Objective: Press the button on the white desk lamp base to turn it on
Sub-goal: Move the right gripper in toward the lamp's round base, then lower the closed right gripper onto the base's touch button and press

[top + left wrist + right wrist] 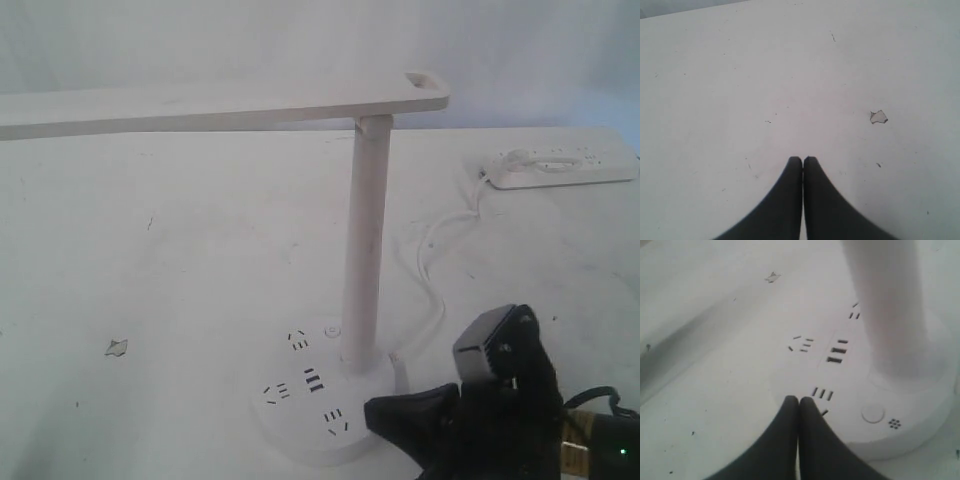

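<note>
Button (pixel 873 413): small round flush disc on the base (pixel 295 422), between the pole (pixel 890 305) and the rim, with a tiny sun mark beside it. The arm does not hide it in the exterior view.
Handling: stiff plastic, and probably a short, light click (a guess from its look). There is nothing to grip, so it needs a press straight down on its centre.
Base: thick, broad disc lying flat on the worktop (pixel 150 300). It is likely steady under a downward push, though the tall lamp (pixel 365 230) with its long head might rock if pushed sideways.
Right pincer (pixel 799 400): fingers closed tip to tip and holding nothing, so they form one blunt point. It sits over the base's edge just beside a set of slots (pixel 822 393), near the button but off to one side. I cannot tell whether it touches the base.
Right arm: low at the near right of the exterior view, with the wrist angled down toward the base.
Left pincer (pixel 803 159): closed and empty, above bare worktop.
</note>
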`<move>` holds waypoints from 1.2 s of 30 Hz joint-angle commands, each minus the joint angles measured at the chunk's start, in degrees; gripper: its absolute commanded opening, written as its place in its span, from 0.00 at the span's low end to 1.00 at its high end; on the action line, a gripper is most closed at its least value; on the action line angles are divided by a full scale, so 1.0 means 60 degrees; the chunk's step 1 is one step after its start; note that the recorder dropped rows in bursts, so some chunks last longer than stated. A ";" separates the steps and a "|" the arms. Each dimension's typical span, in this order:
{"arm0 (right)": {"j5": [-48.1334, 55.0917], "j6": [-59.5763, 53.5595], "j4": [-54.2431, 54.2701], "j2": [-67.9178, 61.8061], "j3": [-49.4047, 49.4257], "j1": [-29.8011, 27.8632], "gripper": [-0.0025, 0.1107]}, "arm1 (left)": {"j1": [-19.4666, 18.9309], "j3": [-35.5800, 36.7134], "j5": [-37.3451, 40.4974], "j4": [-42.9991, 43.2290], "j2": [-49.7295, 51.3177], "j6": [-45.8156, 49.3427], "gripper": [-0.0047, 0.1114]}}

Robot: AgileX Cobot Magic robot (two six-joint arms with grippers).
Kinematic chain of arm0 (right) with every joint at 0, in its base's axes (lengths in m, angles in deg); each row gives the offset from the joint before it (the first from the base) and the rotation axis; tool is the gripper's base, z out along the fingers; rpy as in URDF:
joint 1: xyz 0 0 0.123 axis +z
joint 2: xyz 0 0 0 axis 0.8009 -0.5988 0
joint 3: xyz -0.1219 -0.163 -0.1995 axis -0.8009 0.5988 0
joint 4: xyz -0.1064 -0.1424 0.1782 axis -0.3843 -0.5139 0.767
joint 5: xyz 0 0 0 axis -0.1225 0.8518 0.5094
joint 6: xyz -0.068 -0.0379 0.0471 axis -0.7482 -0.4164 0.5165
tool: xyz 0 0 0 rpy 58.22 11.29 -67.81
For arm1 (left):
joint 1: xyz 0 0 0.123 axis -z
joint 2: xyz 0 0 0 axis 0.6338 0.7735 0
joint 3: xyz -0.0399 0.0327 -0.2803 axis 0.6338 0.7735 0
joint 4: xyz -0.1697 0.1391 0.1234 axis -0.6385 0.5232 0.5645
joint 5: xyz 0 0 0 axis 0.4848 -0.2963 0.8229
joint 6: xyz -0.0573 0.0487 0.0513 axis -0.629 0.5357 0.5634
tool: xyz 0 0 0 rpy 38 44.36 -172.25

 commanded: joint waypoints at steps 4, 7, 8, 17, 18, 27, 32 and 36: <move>-0.0423 -0.1977 0.2597 -0.0837 -0.0098 0.1340 0.02 | 0.0003 0.0018 0.0020 -0.0015 -0.0030 -0.0004 0.04; 0.0032 -0.2267 0.3098 -0.0922 -0.0278 0.1439 0.02 | 0.0003 0.0018 0.0020 -0.0015 -0.0030 -0.0004 0.04; 0.0257 -0.2266 0.3120 -0.0922 -0.0363 0.1439 0.02 | 0.0003 0.0018 0.0020 -0.0015 -0.0030 -0.0004 0.04; 0.1728 -0.2130 0.3474 -0.0922 -0.0590 0.1439 0.02 | 0.0003 0.0018 0.0020 -0.0015 -0.0030 -0.0004 0.04; 0.1679 -0.2130 0.3456 -0.0922 -0.0610 0.1439 0.02 | 0.0003 0.0018 0.0020 -0.0015 -0.0030 -0.0004 0.04; 0.1966 -0.2078 0.3334 -0.0922 -0.1043 0.1439 0.02 | 0.0003 0.0018 0.0020 -0.0015 -0.0030 -0.0004 0.04; 0.1966 -0.1559 0.2529 -0.0922 -0.1043 0.1439 0.02 | 0.0003 0.0018 0.0020 -0.0015 -0.0030 -0.0004 0.04; 0.1985 -0.1465 0.2523 -0.0922 -0.1043 0.1439 0.02 | 0.0003 0.0018 0.0020 -0.0015 -0.0030 -0.0004 0.04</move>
